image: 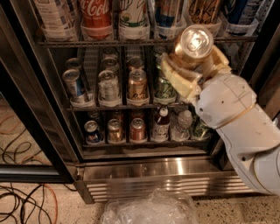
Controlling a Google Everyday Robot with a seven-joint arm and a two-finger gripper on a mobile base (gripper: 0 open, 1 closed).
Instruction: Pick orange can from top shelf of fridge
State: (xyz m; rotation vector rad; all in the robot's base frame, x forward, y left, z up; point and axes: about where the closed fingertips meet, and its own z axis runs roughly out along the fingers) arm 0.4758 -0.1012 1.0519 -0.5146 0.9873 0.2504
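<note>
My gripper is shut on the orange can, a shiny copper-gold can with a silver pull-tab lid. Its cream fingers clasp the can's sides. The can is held out in front of the open fridge, at about the level of the top shelf and to the right of centre. The white arm comes in from the lower right and hides part of the right-hand racks. Another gold can with dark lettering stands on the top shelf behind.
The top shelf also holds a red Coca-Cola can and other cans in whitish trays. Two lower racks carry several cans and bottles. Cables lie on the floor at left. Crumpled clear plastic lies in front.
</note>
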